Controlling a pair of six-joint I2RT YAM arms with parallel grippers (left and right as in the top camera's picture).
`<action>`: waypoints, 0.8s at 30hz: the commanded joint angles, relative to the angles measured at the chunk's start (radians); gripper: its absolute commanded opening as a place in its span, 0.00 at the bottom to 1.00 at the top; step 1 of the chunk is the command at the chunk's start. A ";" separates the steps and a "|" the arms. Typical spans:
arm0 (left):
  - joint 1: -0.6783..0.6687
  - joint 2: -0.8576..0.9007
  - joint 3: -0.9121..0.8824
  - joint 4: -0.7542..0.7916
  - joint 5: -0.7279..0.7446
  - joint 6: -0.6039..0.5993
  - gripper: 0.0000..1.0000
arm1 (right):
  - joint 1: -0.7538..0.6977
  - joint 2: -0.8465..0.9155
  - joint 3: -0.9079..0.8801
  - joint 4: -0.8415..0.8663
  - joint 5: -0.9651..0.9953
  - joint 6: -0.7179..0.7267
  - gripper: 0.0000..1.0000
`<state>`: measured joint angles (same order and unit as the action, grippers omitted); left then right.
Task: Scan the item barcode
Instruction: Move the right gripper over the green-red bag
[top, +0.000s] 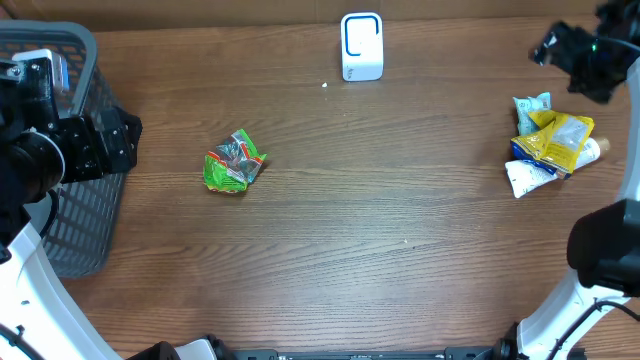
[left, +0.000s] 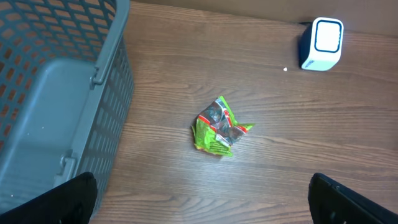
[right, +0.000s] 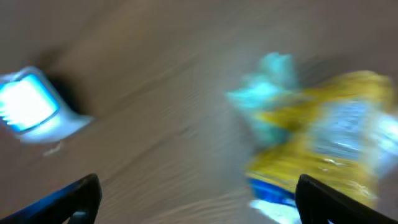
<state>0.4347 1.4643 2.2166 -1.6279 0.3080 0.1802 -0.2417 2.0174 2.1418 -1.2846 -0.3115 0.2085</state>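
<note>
1. Overhead: shows green packet (top: 234, 161) mid-table, right of left gripper (top: 118, 140), far from right gripper (top: 556, 47); crumpled, without clear long axis.
2. Left wrist: shows jaws spread wide, holding nothing; packet straight ahead, scanner (left: 323, 43) beyond-right.
3. Right wrist: blurred; shows jaws wide, empty, above pouch pile (right: 336, 137).

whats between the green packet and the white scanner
Just bare table and one tiny white speck close to the scanner, seen in the overhead view.

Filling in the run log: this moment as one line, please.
left gripper: open, empty, by basket | right gripper: open, empty, near packet pile | green packet: alone mid-table | scanner: nothing in front
</note>
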 joint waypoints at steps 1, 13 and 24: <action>0.008 0.002 -0.003 0.002 0.014 0.014 1.00 | 0.085 -0.007 0.023 -0.002 -0.416 -0.129 1.00; 0.008 0.002 -0.003 0.002 0.014 0.014 1.00 | 0.555 0.076 -0.026 0.212 -0.235 0.176 0.99; 0.008 0.002 -0.003 0.002 0.014 0.014 1.00 | 0.896 0.328 -0.045 0.399 -0.196 0.481 0.96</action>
<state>0.4347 1.4643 2.2166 -1.6276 0.3084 0.1802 0.5930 2.2963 2.1109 -0.9192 -0.5331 0.5732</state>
